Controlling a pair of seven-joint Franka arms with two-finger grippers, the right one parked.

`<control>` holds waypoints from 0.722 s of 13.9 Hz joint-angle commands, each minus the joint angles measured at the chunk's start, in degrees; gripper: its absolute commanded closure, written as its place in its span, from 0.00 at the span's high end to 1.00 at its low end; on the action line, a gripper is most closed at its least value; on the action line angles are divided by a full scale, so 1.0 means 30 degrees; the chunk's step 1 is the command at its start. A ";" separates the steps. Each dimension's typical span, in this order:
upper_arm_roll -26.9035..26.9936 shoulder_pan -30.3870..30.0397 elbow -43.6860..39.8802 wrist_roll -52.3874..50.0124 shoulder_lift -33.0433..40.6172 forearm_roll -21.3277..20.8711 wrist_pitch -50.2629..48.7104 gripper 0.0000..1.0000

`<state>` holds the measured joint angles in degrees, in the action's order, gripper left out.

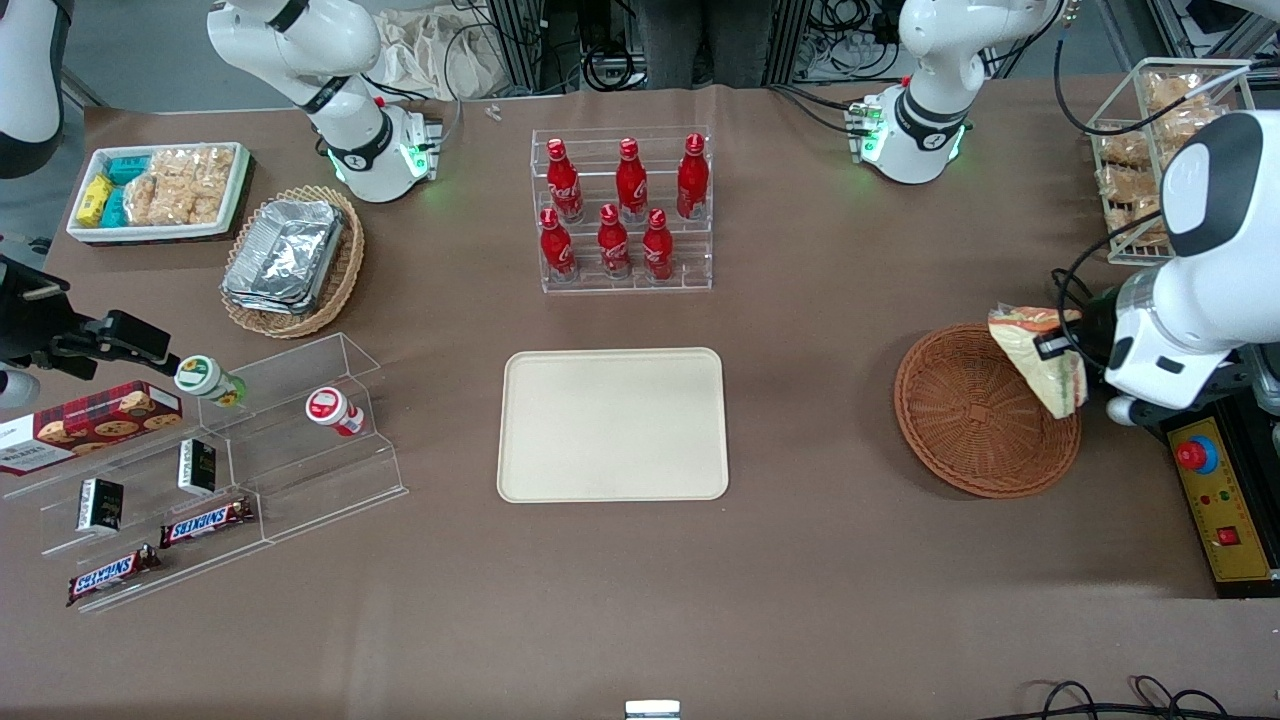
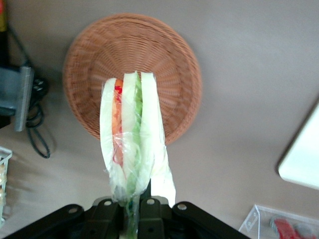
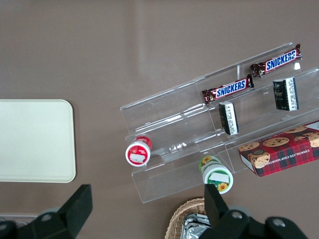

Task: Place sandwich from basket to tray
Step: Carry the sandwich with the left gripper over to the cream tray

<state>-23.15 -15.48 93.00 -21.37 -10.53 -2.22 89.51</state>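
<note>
- The small triangular clear-wrapped sandwich (image 1: 1040, 362) of pale bread with green, orange and red layers is lifted in the air above the edge of the round reddish-brown woven wicker basket (image 1: 975, 415), on the side toward the working arm's end of the surface
- The left arm's gripper (image 1: 1062, 345) is at that same edge of the basket, and its black fingers (image 2: 149, 211) are clenched on the narrow end of the sandwich, seen in the left wrist view
- In the left wrist view the sandwich (image 2: 132, 134) hangs over the basket (image 2: 164, 59), its layers facing the camera, and it does not touch the weave
- The inside of the basket shows only bare wicker
- The flat cream-beige rectangular plastic tray (image 1: 612, 424) lies on the brown surface (image 1: 800, 560), well apart from the basket, toward the parked arm's end, and nothing lies on it
- A clear acrylic rack with six red bottles (image 1: 620, 205) stands farther from the front camera than the tray
- A white wire rack of snack bags (image 1: 1150, 150) stands at the working arm's end, farther from the front camera than the basket
- A lighter tan oval wicker basket with foil containers (image 1: 290, 258) is toward the parked arm's end
</note>
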 commanded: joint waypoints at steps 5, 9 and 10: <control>-0.4880 0.1779 -0.0354 -0.1888 -0.2345 -0.0543 0.1974 0.01; -0.4880 0.4979 -0.0501 -0.6551 -0.4955 -0.4054 0.4667 0.00; -0.4880 0.5419 -0.0501 -0.7081 -0.5364 -0.4556 0.5371 0.00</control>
<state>-37.73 -0.88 93.26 -38.98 -23.68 -12.39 103.35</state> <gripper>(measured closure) 0.859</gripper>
